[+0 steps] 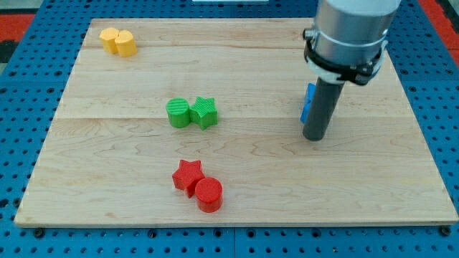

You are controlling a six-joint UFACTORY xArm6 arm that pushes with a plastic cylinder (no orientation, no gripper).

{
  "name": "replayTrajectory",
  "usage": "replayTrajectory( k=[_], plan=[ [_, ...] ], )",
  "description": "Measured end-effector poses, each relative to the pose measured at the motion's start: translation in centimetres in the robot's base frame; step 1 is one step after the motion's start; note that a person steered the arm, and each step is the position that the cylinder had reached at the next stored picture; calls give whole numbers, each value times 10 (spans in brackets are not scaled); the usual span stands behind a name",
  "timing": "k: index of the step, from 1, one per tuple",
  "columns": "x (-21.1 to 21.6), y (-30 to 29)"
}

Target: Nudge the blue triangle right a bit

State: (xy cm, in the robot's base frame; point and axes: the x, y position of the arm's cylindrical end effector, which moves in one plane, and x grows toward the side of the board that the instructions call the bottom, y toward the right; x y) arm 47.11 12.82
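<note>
The blue triangle (306,104) lies at the view's right on the wooden board (237,186), mostly hidden behind my rod; only its left edge shows. My tip (314,137) rests on the board just below and slightly right of that blue sliver, touching or very near it. The rod rises to the grey arm (351,32) at the view's top right.
A yellow pair of blocks (117,41) sits at the top left. A green cylinder (178,112) touches a green star (204,112) in the middle. A red star (188,175) touches a red cylinder (209,194) at the bottom centre.
</note>
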Motion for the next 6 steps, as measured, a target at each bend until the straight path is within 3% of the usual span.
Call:
replayTrajectory(
  k=[2,4,5,6],
  plan=[
    [-35,-45],
    [-59,-2],
    [-59,-69],
    [-112,-49]
  ],
)
